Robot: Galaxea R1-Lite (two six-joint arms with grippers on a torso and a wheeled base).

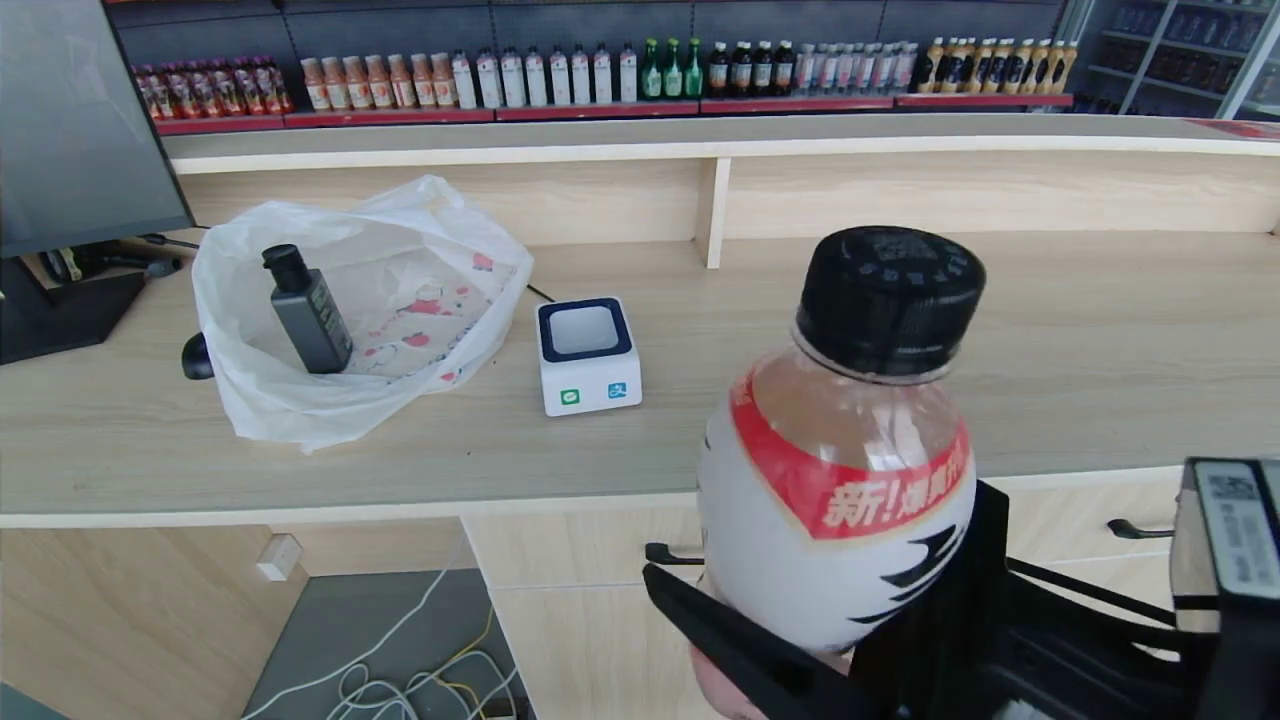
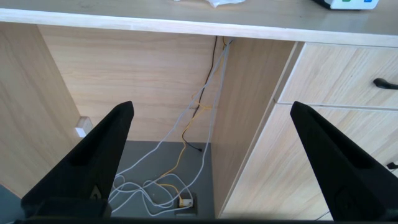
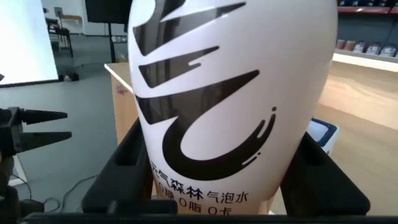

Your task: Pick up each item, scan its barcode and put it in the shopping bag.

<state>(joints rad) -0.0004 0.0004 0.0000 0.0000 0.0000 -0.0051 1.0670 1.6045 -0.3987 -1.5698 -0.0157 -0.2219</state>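
Note:
My right gripper is shut on a drink bottle with a black cap, a red band and a white label with black strokes. It holds the bottle upright, in front of the counter's near edge and close to the head camera. In the right wrist view the bottle sits between the right gripper's fingers. The white shopping bag lies open on the counter's left, with a dark grey bottle inside. To its right stands the white scanner with a blue rim. My left gripper is open and empty, just above counter level.
A monitor stands at the counter's far left. A raised wooden ledge with a divider runs along the back, with drink shelves behind. Under the counter are loose cables and drawers with black handles.

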